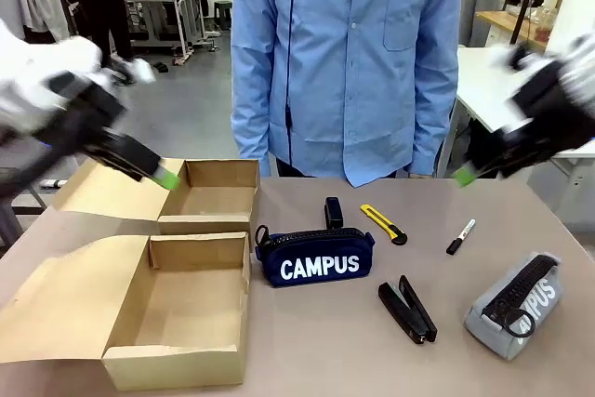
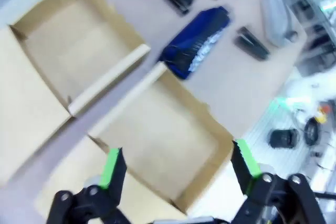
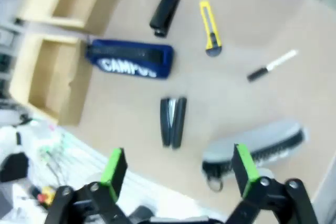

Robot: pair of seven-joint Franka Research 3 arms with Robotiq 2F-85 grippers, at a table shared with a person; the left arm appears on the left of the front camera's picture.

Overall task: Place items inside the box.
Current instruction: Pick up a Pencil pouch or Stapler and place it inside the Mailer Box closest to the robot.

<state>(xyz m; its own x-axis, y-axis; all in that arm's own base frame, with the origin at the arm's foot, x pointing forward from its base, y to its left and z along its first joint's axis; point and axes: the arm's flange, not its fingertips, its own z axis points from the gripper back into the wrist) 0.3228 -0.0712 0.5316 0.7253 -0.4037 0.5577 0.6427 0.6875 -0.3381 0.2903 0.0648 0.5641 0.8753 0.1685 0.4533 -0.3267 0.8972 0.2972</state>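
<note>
While both boxes (image 1: 200,271) lie unfilled, no item is held: the left end effector (image 2: 178,166) and right end effector (image 3: 179,167) are spread wide. Just right of the box, the navy pouch (image 1: 316,256) lies on the table.

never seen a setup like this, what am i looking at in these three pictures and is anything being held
Two robot arms share a table with a person standing across it. The front picture comes from a camera between the arms; the other two come from cameras on each wrist, looking down past green-tipped fingers. The left claw and right claw are both open and hold nothing. On the table lie two open cardboard boxes, a navy pouch, a grey pouch, a stapler, a yellow knife, a small black block and a marker.
</note>
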